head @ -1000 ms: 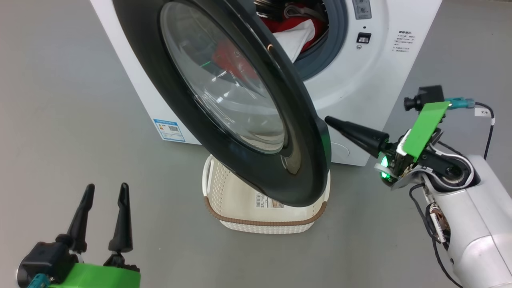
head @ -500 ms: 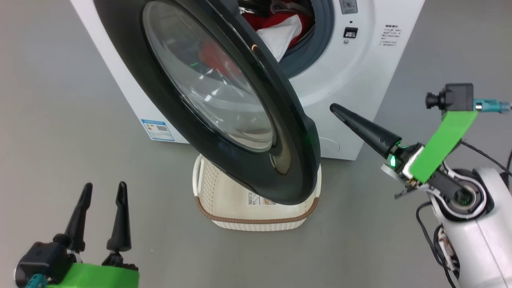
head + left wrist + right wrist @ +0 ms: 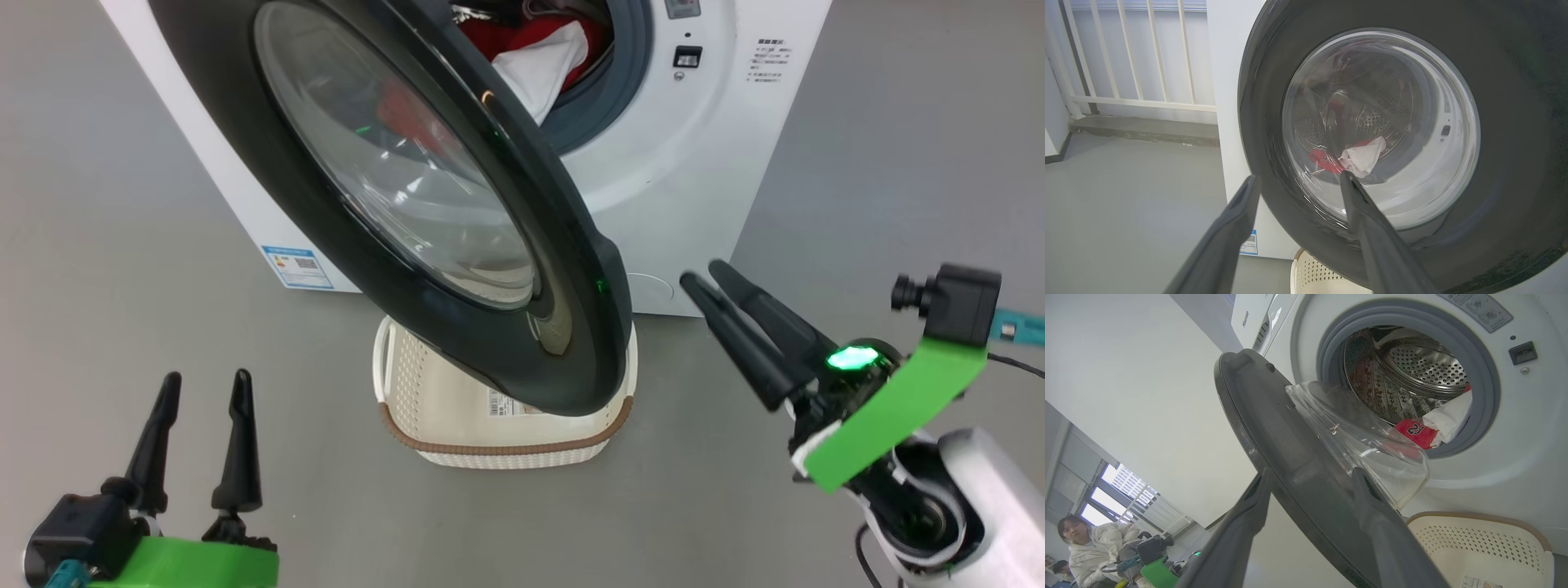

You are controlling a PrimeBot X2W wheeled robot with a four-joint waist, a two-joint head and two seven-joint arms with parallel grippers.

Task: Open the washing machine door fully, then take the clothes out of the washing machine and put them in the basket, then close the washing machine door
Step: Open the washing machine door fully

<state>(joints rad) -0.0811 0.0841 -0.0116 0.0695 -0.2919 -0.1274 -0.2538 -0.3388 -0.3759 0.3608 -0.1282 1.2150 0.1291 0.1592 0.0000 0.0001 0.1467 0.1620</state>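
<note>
The right gripper [image 3: 706, 276] was released: its two dark fingers were spread apart and they held nothing. It hung over the grey floor [image 3: 857, 163], to the right of the washing machine door [image 3: 490, 359], near the door's free edge but not touching it. Its fingers pointed left and far, toward the machine, and a green light shone on its wrist. In the right wrist view the black edge of the door crossed beyond the gap between the fingers.

The left gripper [image 3: 204, 377] was released too, and empty. It was low at the near left, well apart from the door, with its fingers pointing far.

The door was joined at its left side to the washing machine [image 3: 718, 188] and was swung partly out. Its black frame and bulging clear glass hung over the basket [image 3: 506, 448]. The basket stood on the floor just in front of the machine, under the door, and a paper label showed on its bottom.

The clothes [image 3: 543, 69] were inside the steel drum. A white garment hung out over the grey seal, and a red jersey [image 3: 1416, 432] with the number 23 lay just left of it. A small blue label [image 3: 296, 265] sat low on the left of the machine's front. A person [image 3: 1075, 543] in a pale jacket was at the edge of the right wrist view, away from the machine.
</note>
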